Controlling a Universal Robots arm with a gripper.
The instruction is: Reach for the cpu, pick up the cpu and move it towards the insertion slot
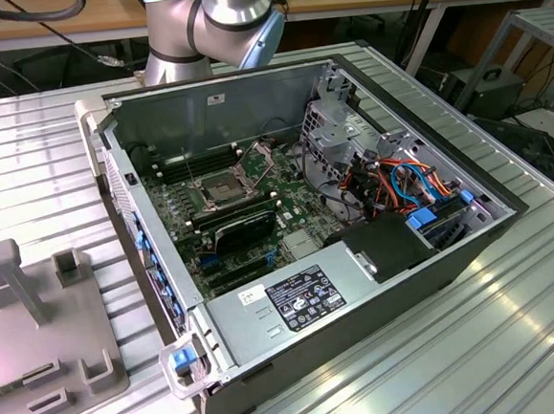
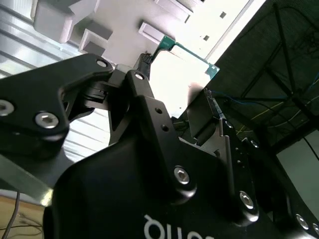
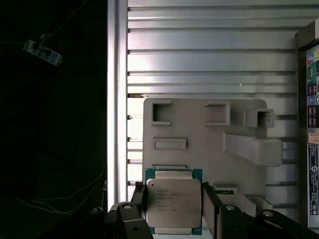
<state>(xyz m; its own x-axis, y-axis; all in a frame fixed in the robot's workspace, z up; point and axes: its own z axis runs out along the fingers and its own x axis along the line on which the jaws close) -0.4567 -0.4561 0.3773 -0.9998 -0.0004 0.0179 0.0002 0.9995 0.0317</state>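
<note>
Fingers clamped on the cpu above the grey fixture plate, so pick-up looks done; the carry calls for level travel to the insertion slot, well apart from that plate.

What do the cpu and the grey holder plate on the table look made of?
The cpu: silvery metal lid with a dull satin sheen, on a green board rim, likely circuit laminate. The holder plate: even matte grey with blocky raised pockets, probably plastic, possibly printed; painted metal not ruled out.
</note>
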